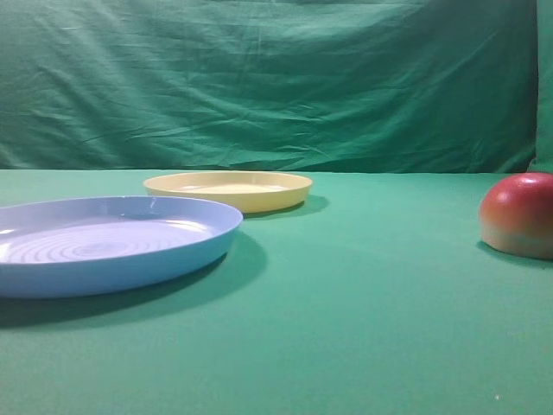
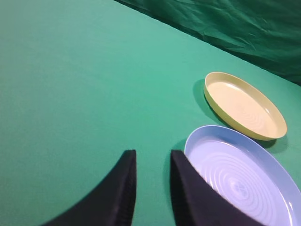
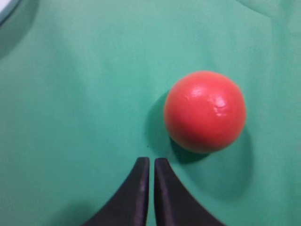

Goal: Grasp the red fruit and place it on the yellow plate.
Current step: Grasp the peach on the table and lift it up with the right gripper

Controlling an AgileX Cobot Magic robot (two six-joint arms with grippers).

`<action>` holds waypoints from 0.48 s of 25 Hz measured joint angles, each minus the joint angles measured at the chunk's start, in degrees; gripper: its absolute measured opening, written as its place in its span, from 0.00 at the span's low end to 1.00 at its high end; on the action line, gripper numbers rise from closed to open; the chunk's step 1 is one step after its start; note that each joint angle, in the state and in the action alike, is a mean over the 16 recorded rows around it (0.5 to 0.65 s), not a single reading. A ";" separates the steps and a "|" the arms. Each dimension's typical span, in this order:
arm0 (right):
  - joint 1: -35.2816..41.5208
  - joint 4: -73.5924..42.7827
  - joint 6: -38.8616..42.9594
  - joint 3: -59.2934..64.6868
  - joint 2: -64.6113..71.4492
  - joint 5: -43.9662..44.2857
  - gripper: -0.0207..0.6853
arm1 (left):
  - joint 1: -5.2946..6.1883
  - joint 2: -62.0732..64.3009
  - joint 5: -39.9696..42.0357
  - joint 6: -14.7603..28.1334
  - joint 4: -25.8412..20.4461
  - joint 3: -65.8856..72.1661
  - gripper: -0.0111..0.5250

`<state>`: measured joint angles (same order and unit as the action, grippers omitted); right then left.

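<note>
Right wrist: right gripper (image 3: 149, 162) is seen nearly clenched, empty; red fruit (image 3: 205, 111) sits on the tabletop (image 3: 70, 117) at 1 o'clock. Jaws should be widened, then centred over it.

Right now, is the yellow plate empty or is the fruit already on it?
Empty. The yellow plate shows only its bare inside, and the red fruit sits apart on the green cloth.

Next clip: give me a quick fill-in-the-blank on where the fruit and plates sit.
1. The red fruit lies on the green ____, not on a plate.
2. The yellow plate holds ____.
3. In the exterior view, the plate nearer the camera is the ____ one.

Missing words: cloth; nothing; blue
</note>
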<state>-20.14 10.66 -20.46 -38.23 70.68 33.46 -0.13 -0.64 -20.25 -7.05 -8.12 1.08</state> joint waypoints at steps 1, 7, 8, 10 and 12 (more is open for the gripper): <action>-0.05 -0.46 0.47 -0.24 0.36 -0.60 0.35 | 0.00 0.00 0.00 0.00 0.00 0.00 0.31; -0.07 -2.50 4.12 -1.88 3.40 -3.26 0.69 | 0.00 0.00 0.00 0.00 0.00 0.00 0.31; -0.07 -2.79 4.77 -2.25 4.19 -3.60 0.74 | 0.00 0.00 0.00 0.00 0.00 0.00 0.31; -0.07 -3.43 6.09 -3.04 6.09 -4.26 0.84 | 0.00 0.00 0.00 0.00 0.00 0.00 0.31; -0.07 -4.18 7.42 -3.89 8.37 -4.88 0.90 | 0.00 0.00 0.00 0.00 0.00 0.00 0.31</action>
<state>-20.21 6.48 -13.04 -42.13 79.05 28.58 -0.13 -0.64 -20.25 -7.05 -8.12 1.08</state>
